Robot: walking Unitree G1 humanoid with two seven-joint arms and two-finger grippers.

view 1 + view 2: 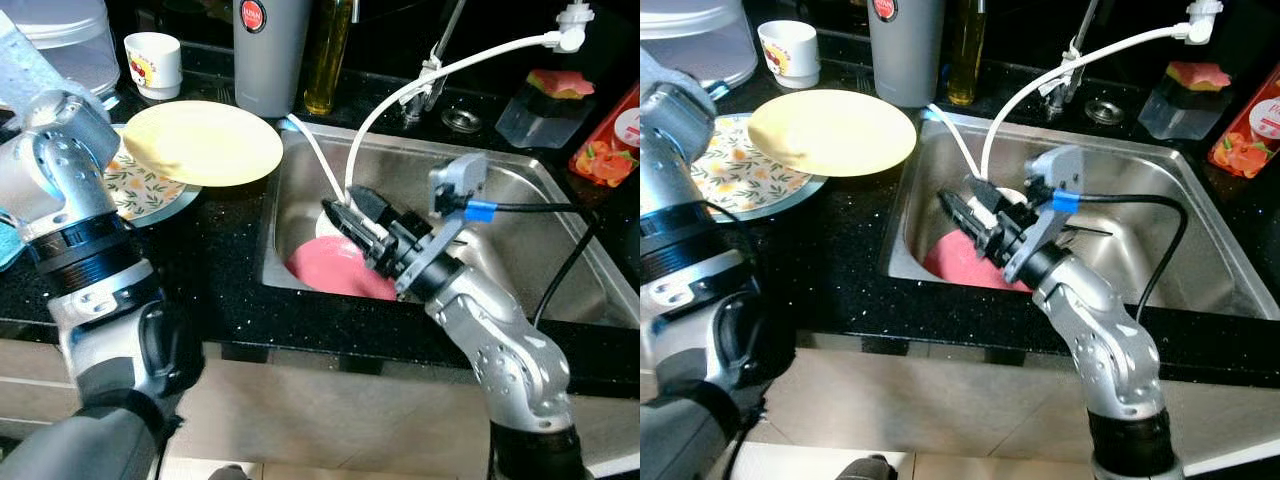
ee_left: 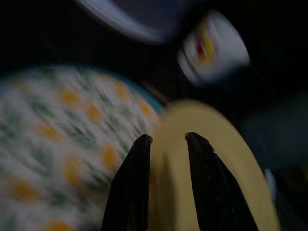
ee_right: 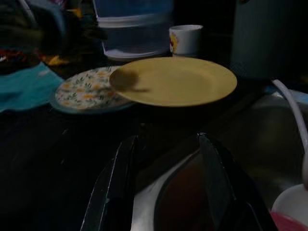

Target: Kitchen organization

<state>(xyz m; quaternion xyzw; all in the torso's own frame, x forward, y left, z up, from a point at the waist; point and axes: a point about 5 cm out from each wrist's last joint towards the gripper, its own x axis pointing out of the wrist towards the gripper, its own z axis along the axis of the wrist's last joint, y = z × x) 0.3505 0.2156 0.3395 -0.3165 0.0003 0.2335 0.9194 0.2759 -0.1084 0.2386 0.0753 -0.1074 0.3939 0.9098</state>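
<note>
- Left gripper (image 2: 166, 149), fingers parted and empty, is near a yellow plate (image 1: 203, 142) resting partly on the floral plate (image 1: 140, 190) at the counter's left end.
- Right gripper (image 1: 340, 213), fingers parted and empty, hovers over a pink plate (image 1: 335, 270) in the sink (image 1: 520, 240).

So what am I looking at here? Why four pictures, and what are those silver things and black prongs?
The silver things are the two arms of a humanoid robot; the black prongs are its gripper fingers. The two bright pictures come from cameras in its head, looking down at a black kitchen counter and a steel sink. The two dark pictures come from cameras on its wrists, looking along the fingers.

The left gripper is empty, near a yellow plate resting partly on a flowered plate lying on the counter. The right gripper reaches into the sink, its fingers open over a pink plate.

Behind stand a white cup, a grey canister, an oil bottle and a sponge holder.
</note>
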